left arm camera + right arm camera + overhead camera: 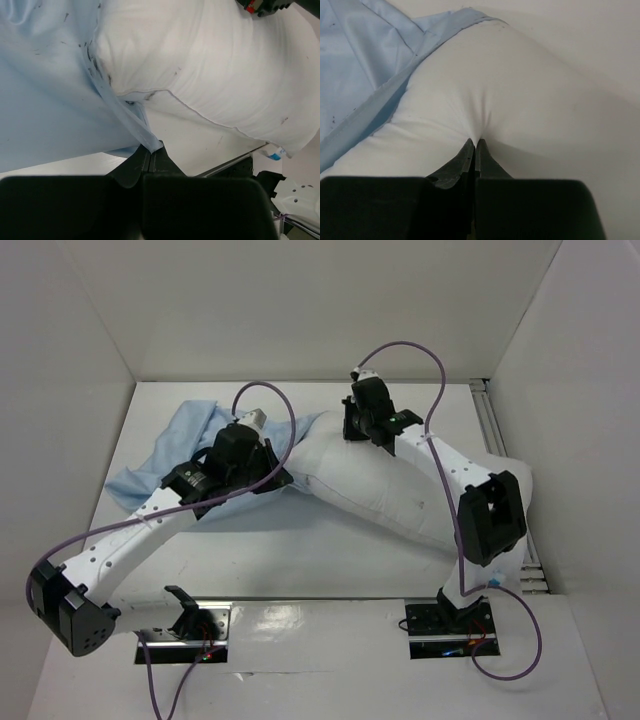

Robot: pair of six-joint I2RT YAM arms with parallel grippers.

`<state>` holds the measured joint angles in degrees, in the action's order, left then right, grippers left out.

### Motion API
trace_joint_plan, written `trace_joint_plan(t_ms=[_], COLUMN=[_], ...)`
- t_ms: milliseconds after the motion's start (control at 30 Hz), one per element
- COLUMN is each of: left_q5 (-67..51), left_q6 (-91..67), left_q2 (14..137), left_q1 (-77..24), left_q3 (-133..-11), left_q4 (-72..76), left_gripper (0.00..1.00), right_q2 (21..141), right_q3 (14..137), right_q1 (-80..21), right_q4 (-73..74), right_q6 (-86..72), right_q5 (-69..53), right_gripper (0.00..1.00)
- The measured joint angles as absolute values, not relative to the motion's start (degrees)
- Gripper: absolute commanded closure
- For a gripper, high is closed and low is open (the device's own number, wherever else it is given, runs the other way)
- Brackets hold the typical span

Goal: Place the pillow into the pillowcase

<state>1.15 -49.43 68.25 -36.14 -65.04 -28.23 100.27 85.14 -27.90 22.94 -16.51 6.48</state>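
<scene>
L hand point(151, 150) is pinching pillowcase point(45, 110) hem, jaws fully closed; R hand point(475, 145) is nipping pillow point(530, 105) cover. Thin grips are prob. risking slip-out under pull.

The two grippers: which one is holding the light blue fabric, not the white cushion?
The left gripper: it is shut on an edge of the light blue pillowcase. The right gripper pinches the white pillow instead.

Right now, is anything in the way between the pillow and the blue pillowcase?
No, nothing visible sits between them. The pillow touches the pillowcase at one end, where the blue edge lies against it. The left jaws are pinched shut on that blue edge, and the right jaws are pinched shut on the pillow's fabric.
</scene>
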Motion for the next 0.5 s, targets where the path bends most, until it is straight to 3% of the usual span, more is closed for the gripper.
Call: trace_joint_plan(t_ms=[100, 133, 167, 200, 267, 400, 500], left_q5=[0.73, 0.14, -0.69, -1.43, -2.68, -1.32, 0.03], left_q6=[-47.86, -46.83, -45.89, -44.49, -42.74, -40.21, -39.24], left_q2=[68.64, 68.64, 68.64, 68.71, 69.41, 70.08, 71.11], left_q1=[-35.90, -35.90, -35.88, -35.88, -35.88, -35.00, -32.08], left_q3=[-65.91, -66.02, -66.04, -66.15, -67.61, -69.91, -70.46], left_q4=[-30.11, -30.55, -30.79, -31.31, -32.93, -34.44, -35.18], left_gripper=[1.00, 0.90, 0.70, 0.32, 0.17, 0.26, 0.19], right_q2=[97.60, 96.18, 94.67, 93.19, 90.41, 87.59, 87.37], right_q3=[81.08, 79.11, 77.08, 75.13, 70.91, 65.28, 64.75], right_q1=[-28.53, -28.82, -29.17, -29.61, -30.39, -31.86, -31.86], right_q4=[20.40, 19.31, 18.41, 17.85, 16.45, 14.46, 13.30], right_q6=[-17.34, -17.67, -18.09, -18.46, -19.09, -20.75, -21.19], right_q5=[6.11, 5.76, 5.39, 5.10, 4.05, 1.63, 1.48], right_gripper=[1.00, 1.00, 1.00, 1.00, 1.00, 1.00, 1.00])
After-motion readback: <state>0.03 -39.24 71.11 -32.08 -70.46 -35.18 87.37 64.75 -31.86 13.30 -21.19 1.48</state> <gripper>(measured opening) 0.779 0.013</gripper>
